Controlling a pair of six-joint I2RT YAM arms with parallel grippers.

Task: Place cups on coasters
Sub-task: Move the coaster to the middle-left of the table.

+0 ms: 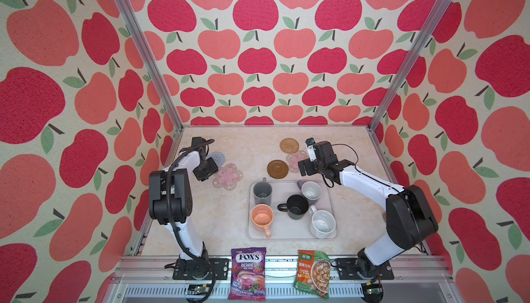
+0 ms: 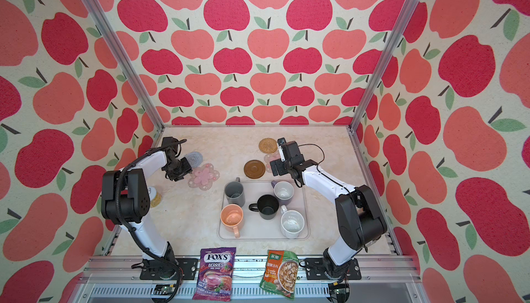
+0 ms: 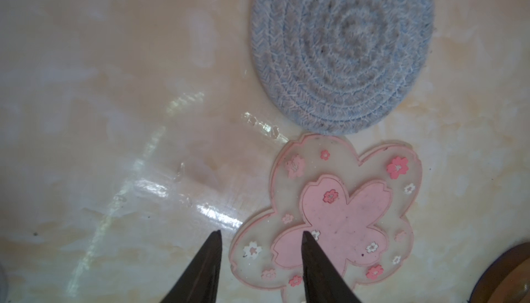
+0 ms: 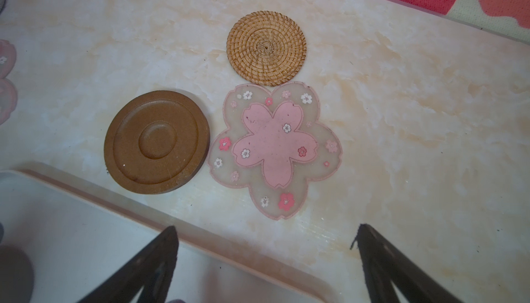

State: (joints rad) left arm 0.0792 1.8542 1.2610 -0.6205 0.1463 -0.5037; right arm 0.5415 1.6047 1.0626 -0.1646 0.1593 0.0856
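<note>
Five cups stand in a pale tray (image 1: 286,234): tall grey (image 1: 262,192), lavender (image 1: 311,192), black (image 1: 297,207), peach (image 1: 261,217) and speckled white (image 1: 322,224). Coasters lie beyond the tray. At the left are a blue-grey woven one (image 3: 344,49) and a pink flower (image 3: 344,215). At the right are a brown disc (image 4: 157,142), a tan rattan one (image 4: 266,47) and a second pink flower (image 4: 275,146). My left gripper (image 3: 261,232) hovers open over the left flower's edge, holding nothing. My right gripper (image 4: 266,227) stands wide open over the tray's far rim (image 4: 200,238).
A purple candy bag (image 1: 248,273) and a green soup packet (image 1: 312,273) lie on the front rail. A small tin (image 2: 155,197) shows behind the left arm. Apple-patterned walls and metal posts close in the table on three sides.
</note>
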